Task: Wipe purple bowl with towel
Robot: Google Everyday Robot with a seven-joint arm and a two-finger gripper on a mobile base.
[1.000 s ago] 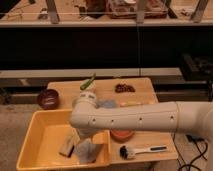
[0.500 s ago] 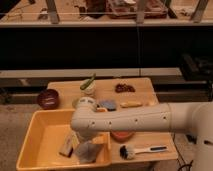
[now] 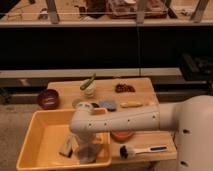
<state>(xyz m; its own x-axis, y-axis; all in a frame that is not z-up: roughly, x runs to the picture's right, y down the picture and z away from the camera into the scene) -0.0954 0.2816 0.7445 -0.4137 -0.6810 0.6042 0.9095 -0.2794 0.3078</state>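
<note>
Reaches across right wall of yellow tray (image 3: 46, 136) with arm (image 3: 130, 119) level (wrist (image 3: 88, 132) turned downward); holds gripper (image 3: 86, 148) inside, near front wall.

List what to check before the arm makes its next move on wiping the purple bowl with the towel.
1. Gripper position: down inside the yellow tub, right at the towel. Ok.
2. Grip on the towel: cannot tell.
3. Brown block clear of the towel: it lies just to the towel's left in the tub, and whether they touch is unclear. Cannot tell.
4. Purple bowl ready: upright, outside the tub, beyond its far left corner. Ok.
5. Route from tub to bowl: only the tub wall lies between, so a lift should probably clear it. Ok.
</note>
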